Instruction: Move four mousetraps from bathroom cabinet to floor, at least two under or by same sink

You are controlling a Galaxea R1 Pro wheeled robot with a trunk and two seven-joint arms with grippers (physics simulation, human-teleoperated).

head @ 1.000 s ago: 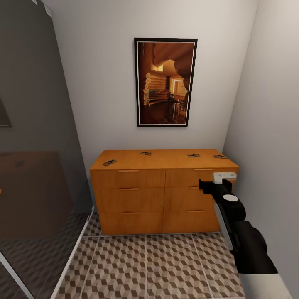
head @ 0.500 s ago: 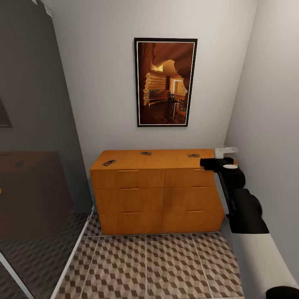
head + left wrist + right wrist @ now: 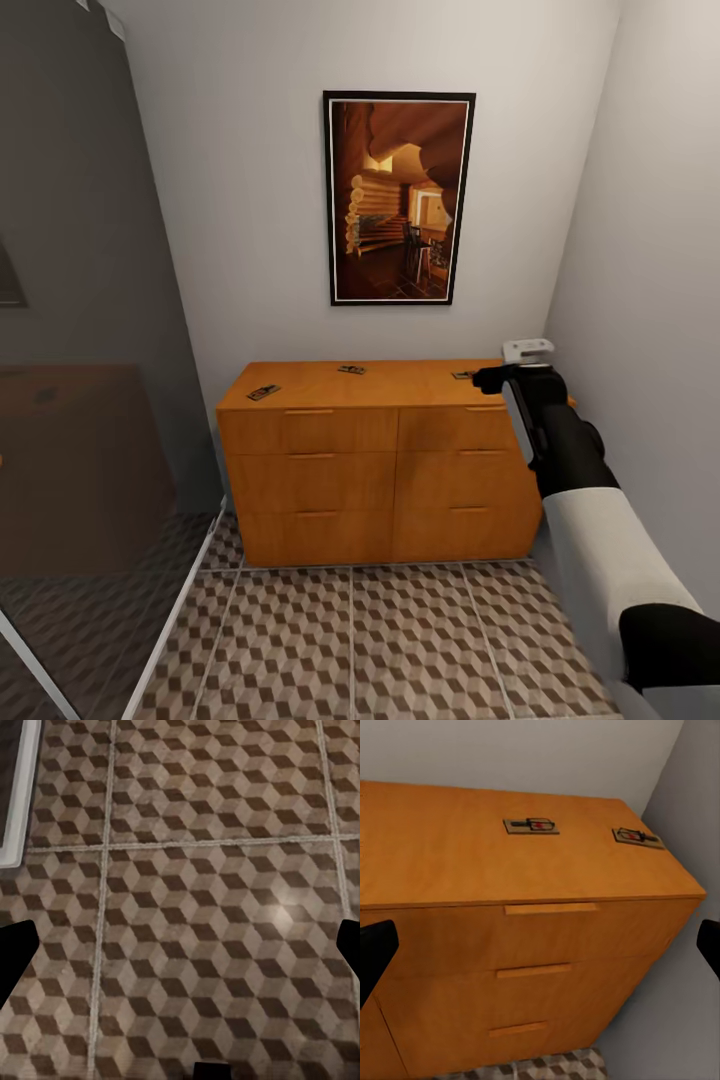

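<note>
While the right tool (image 3: 505, 377) is held wide apart above the cabinet (image 3: 390, 460) top's right end, four mousetraps (image 3: 531, 826) are seen lying on that top. The left tool (image 3: 180, 945) is spread over the bathroom floor (image 3: 187, 907).

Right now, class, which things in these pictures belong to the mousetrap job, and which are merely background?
Belongs to the job:
- mousetraps on top of the cabinet
- cabinet
- bathroom floor
- right gripper, raised beside the cabinet top

Just there:
- framed picture on the wall
- glass panel
</note>
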